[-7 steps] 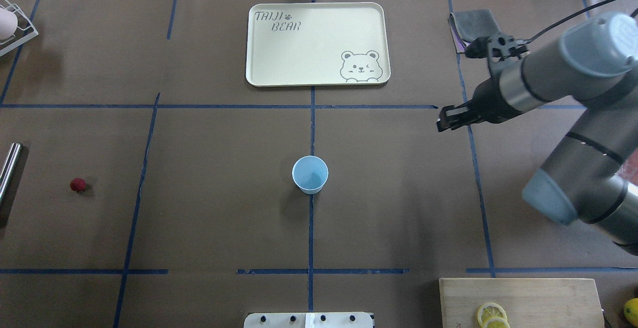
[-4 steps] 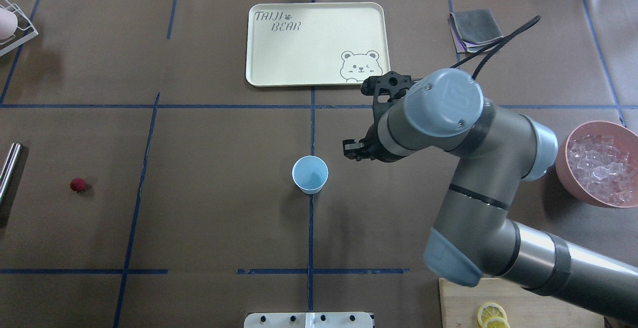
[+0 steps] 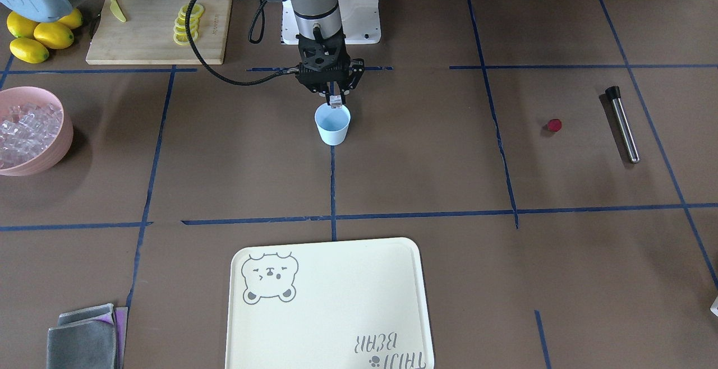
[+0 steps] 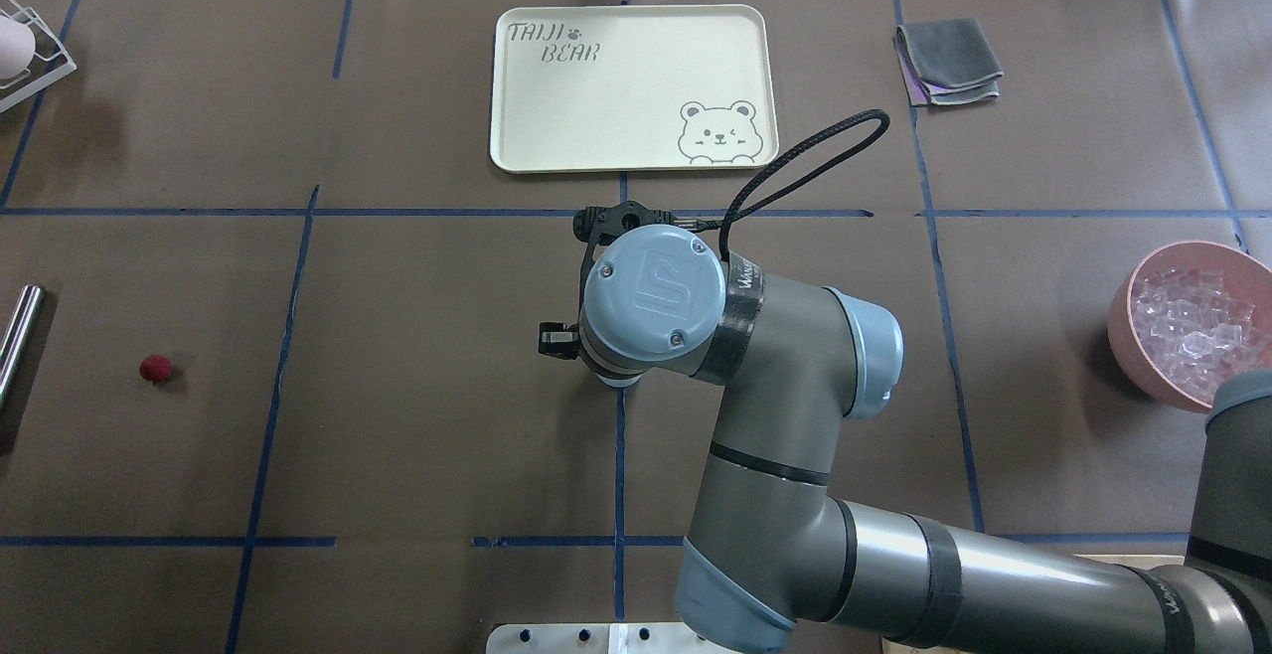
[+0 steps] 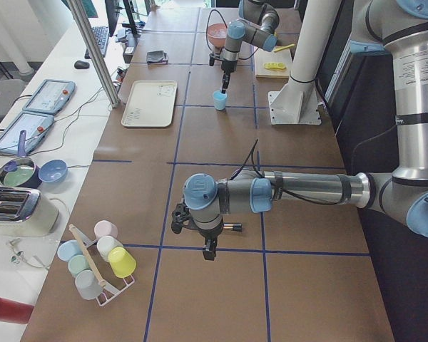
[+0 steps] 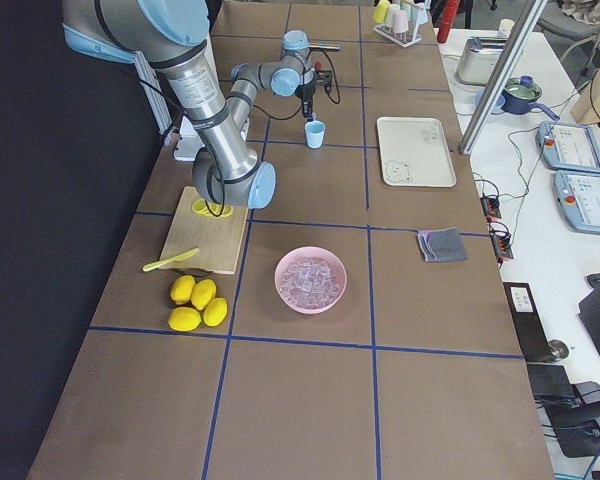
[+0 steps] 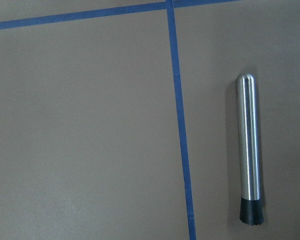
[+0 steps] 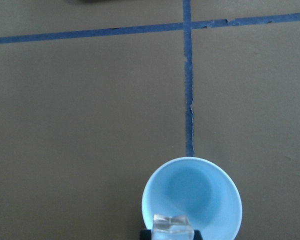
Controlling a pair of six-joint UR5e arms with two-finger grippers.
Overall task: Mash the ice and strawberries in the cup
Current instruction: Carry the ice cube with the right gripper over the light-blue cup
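My right claw (image 3: pixel 335 100) is clenched on one ice cube (image 8: pixel 172 223), held just above the cup (image 3: pixel 332 127) (over the rim nearest the robot). The cup stands upright at mid-bench (image 3: pixel 235 156). The strawberry (image 3: pixel 554 125) lies well apart on the left arm's side, near the muddler (image 7: pixel 250 150). My left claw (image 5: pixel 209 249) hovers there; released or clenched, I can't tell. More ice (image 3: pixel 25 130) fills the bowl (image 3: pixel 63 133) far right.

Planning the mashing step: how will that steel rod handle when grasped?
The steel rod is a smooth, shiny cylinder lying flat: probably rolls if nudged, may slip when pinched. Its black tip looks rubbery, likely grippier.
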